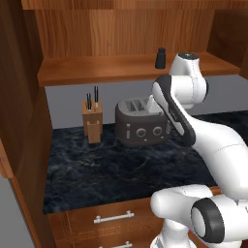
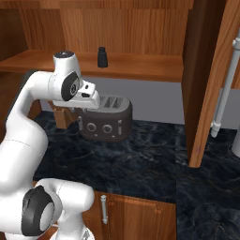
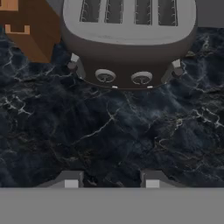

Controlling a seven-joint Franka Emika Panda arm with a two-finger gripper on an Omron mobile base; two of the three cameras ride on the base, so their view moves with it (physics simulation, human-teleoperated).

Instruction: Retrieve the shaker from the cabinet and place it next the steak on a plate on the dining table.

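Shaker (image 1: 161, 58) is what I'm after, but let me take the scene from the biggest thing down. I've got the reddish wood cabinet (image 1: 97, 29) wrapping the whole alcove, its plank shelf (image 1: 97, 70) running across above a dark marble tabletop (image 1: 121, 169). On that tabletop sits the grey toaster (image 1: 141, 123), and just to its left the wooden knife block (image 1: 92, 123) with three dark handles sticking up. My arm rises from the base and folds forward, so the wrist hangs over the toaster with the hand pointing down at the marble. In the hand view I can see the end effector (image 3: 112, 179) with its two tips spread well apart, nothing between them, so I'm calling it open and empty, aimed at bare marble in front of the toaster's dials. Now the small one: the shaker stands upright on the shelf, a black tapered cylinder, narrow end up, long axis vertical, a little back from the shelf's front edge and well apart from anything else up there. Here's the relation that matters: it sits above and behind my hand, up on the shelf while I'm looking down at the tabletop. I reckon I'll need to lift, tip the wrist toward horizontal, keep the tips spread and come at it side-on across that vertical axis.
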